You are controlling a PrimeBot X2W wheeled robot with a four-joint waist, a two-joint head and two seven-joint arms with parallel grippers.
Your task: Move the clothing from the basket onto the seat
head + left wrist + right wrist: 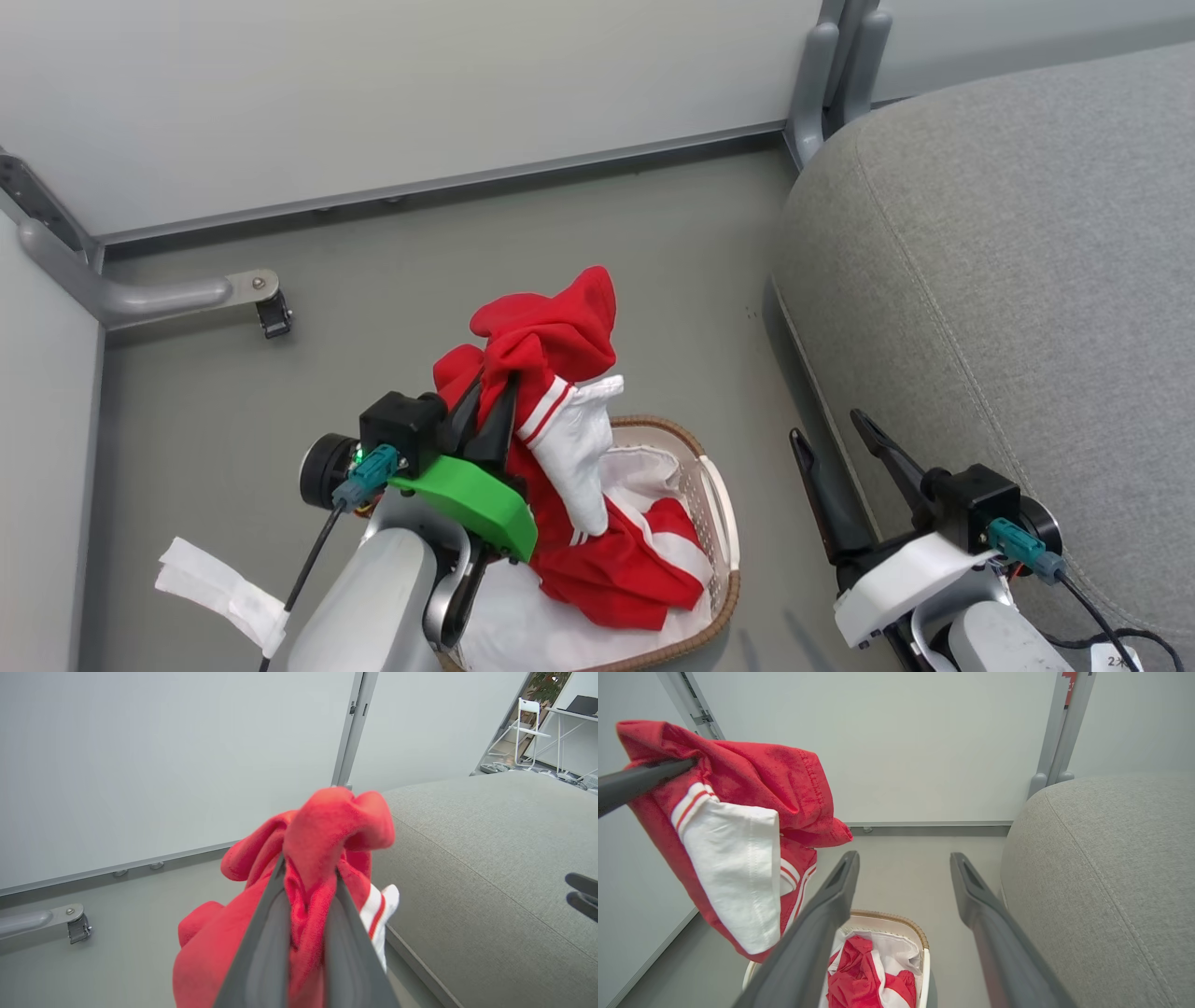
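Grey upholstery of the seat swells well to the right of the left tool, and the right tool stands just beside its edge. Below the left tool sits the basket, with more red cloth slumped inside. Pressed together on a bunched fold, the left tool pinches the clothing, which hangs limp beneath it. It looks light, soft and floppy to me. A grip on gathered thickness suits it, since a single layer could slide free. The right tool is spread, holding nothing.
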